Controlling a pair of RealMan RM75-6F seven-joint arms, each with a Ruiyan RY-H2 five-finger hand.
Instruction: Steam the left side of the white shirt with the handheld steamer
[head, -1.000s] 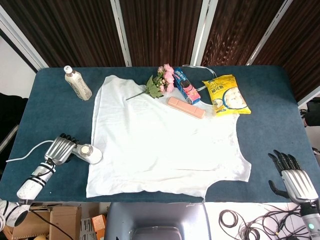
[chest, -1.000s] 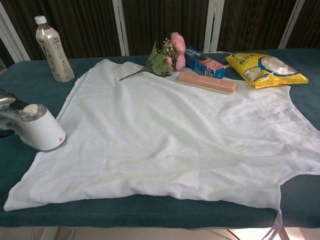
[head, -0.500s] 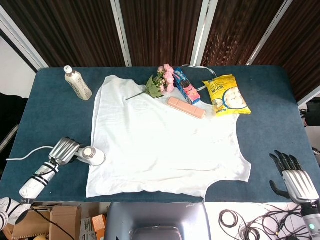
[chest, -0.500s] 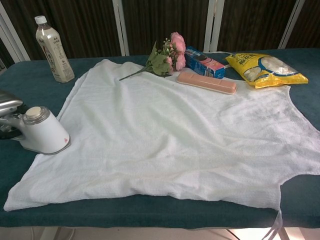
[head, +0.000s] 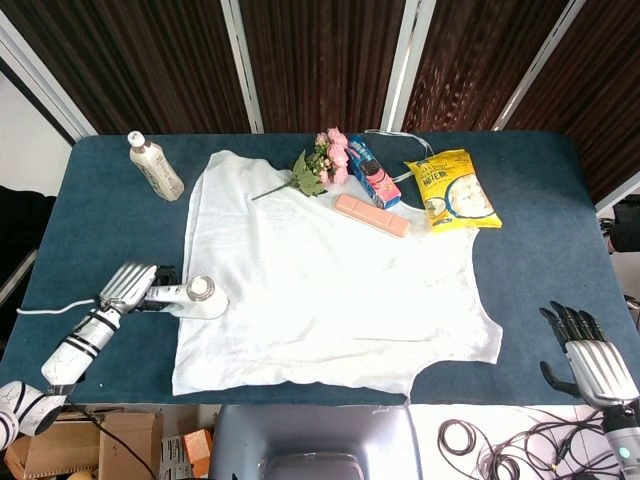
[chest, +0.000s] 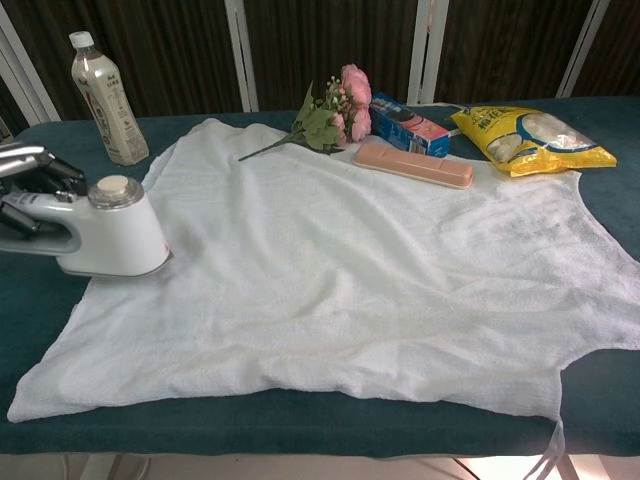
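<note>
The white shirt (head: 320, 270) (chest: 360, 270) lies spread flat on the blue table. My left hand (head: 128, 287) (chest: 25, 175) grips the handle of the white handheld steamer (head: 200, 298) (chest: 112, 235). The steamer's head is held just above the shirt's left edge, about midway along that side. My right hand (head: 590, 355) hangs off the table's front right corner, fingers spread, holding nothing; only the head view shows it.
A drink bottle (head: 155, 167) (chest: 108, 98) stands at the back left. Pink flowers (head: 322, 165) (chest: 330, 115), a blue box (head: 372, 172), a pink case (head: 372, 215) and a yellow snack bag (head: 452, 190) lie along the shirt's far edge. The steamer's cord (head: 50, 310) trails off left.
My left hand has lifted the steamer and moved it rightward over the shirt's left edge. The right hand has stayed put.
</note>
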